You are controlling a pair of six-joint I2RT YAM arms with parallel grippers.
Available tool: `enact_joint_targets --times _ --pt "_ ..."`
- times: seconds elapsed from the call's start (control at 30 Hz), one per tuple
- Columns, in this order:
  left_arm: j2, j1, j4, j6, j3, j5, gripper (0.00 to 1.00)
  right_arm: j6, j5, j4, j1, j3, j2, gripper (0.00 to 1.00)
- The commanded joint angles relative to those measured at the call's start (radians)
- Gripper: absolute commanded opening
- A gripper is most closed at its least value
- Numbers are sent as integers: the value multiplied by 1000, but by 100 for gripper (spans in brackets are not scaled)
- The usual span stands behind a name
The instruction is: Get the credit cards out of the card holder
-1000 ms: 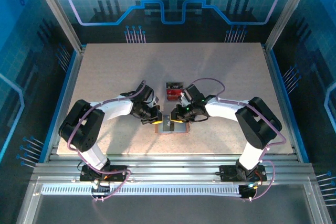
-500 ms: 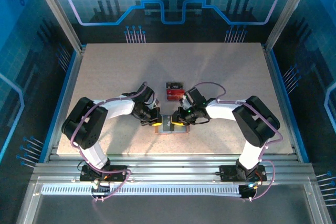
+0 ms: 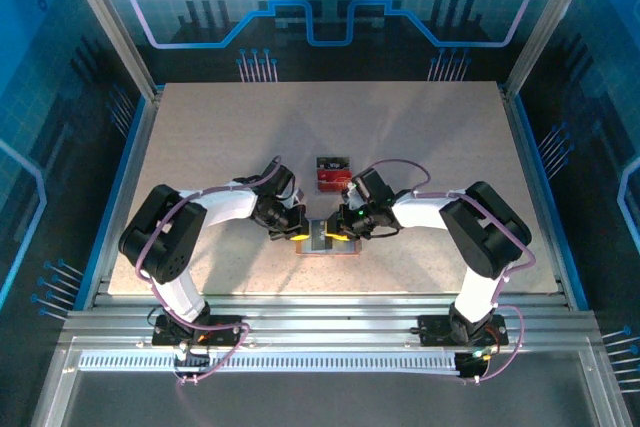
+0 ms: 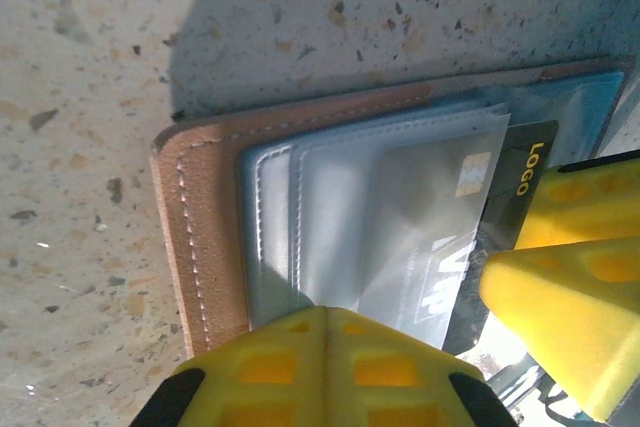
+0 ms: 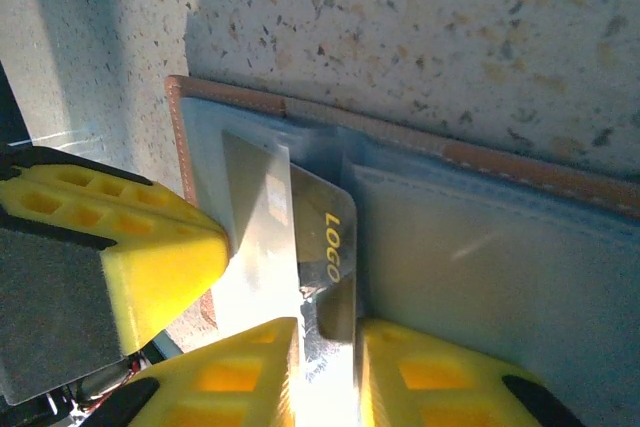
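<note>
left end effector [image 3: 291, 228] and right end effector [image 3: 338, 231] meet from either side over the card holder [image 3: 325, 244], which lies open and flat on the bench [image 3: 200, 147] near its front edge, seen from the top camera. a red card [image 3: 331, 179] lies apart from it, just behind the arms' meeting point.

from the left wrist, the left end effector [image 4: 325, 337] has its yellow fingers pressed together, tips resting on the grey-blue inner face of the card holder [image 4: 200, 207]. a dark credit card [image 4: 525, 162] with a yellow "logo" mark sticks out of a pocket at the right, beside a yellow finger [image 4: 570, 287] of the other arm.

from the right wrist, the right end effector [image 5: 328, 347] is closing its two yellow fingers around the near end of the dark credit card [image 5: 335, 237]. the card's far end sits in the card holder [image 5: 480, 267]. the left arm's finger [image 5: 130, 257] presses on the holder at the left.
</note>
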Motion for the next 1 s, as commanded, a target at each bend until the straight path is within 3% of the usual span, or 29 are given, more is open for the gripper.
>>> enact_joint_targets --times 0.0,0.53,0.97 --pt "37 -11 -43 19 -10 -24 1 17 -17 22 -11 -13 -41 20" --pt "-3 -12 -58 13 11 -27 2 -82 83 -211 -26 32 -166 2" --pt "-45 -20 -75 -4 59 -20 7 -120 116 -294 -64 30 -284 0"
